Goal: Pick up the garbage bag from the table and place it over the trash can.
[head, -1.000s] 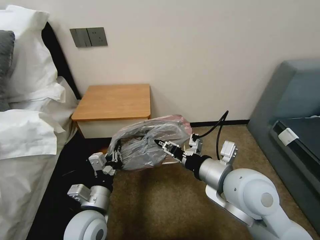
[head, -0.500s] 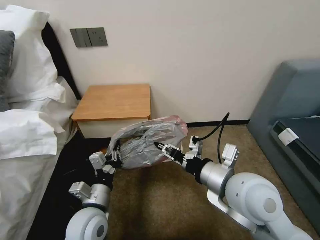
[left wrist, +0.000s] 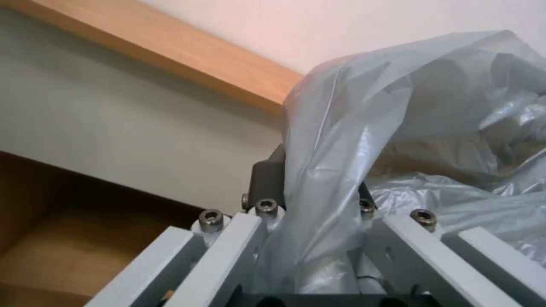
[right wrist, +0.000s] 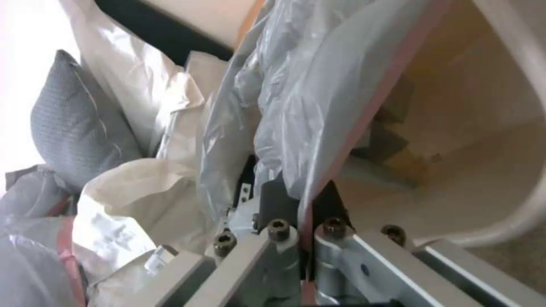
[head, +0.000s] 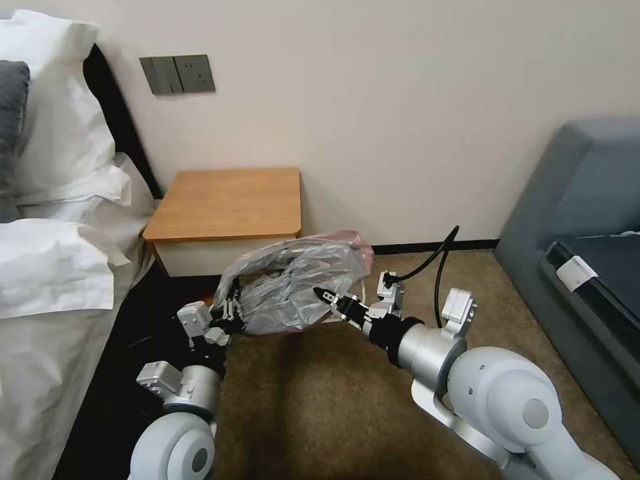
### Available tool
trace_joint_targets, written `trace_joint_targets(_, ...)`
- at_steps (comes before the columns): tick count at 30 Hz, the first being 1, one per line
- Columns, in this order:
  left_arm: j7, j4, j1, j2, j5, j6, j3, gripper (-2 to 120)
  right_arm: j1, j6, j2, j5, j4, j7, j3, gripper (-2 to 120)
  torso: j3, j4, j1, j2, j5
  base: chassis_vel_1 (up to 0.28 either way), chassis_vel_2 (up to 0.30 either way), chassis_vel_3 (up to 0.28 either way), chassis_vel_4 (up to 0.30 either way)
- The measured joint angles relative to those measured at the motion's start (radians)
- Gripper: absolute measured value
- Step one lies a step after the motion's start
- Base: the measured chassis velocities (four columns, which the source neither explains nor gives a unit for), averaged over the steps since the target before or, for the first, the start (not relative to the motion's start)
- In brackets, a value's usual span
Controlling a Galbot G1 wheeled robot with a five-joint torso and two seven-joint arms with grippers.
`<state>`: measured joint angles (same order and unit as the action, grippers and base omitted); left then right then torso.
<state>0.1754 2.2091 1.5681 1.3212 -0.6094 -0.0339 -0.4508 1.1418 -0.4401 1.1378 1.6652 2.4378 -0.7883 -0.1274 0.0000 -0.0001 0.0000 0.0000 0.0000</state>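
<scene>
The garbage bag [head: 293, 283], crinkly grey plastic with a pinkish rim, hangs stretched between my two grippers just in front of the table [head: 227, 200]. My left gripper [head: 230, 310] is shut on the bag's left side; the left wrist view has plastic [left wrist: 398, 106] bunched between its fingers [left wrist: 267, 187]. My right gripper [head: 327, 297] is shut on the pink rim [right wrist: 364, 123]. Right beside that rim, the right wrist view looks into the cream trash can [right wrist: 489, 128]. In the head view the bag hides the trash can.
A bed with white pillows [head: 60, 153] and a grey cushion [head: 10, 120] fills the left side. A grey sofa [head: 587, 227] stands at the right. The wall is close behind the table. Brown carpet [head: 313, 400] lies open in front.
The bag has shifted slightly to the left and bunched narrower. My right gripper has barely moved. The left gripper has barely moved.
</scene>
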Motion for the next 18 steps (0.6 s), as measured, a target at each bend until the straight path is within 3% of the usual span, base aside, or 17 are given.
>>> trace_joint_targets(18, 0.074, -0.008, -0.026, 0.007, -0.105, -0.034, -0.005, 7, 0.107, -0.04, -0.026, -0.011, 0.059, 0.019, -0.06, 0, 0.0, 0.0001, 0.0, 0.0, 0.0, 0.0, 0.0, 0.0, 0.0)
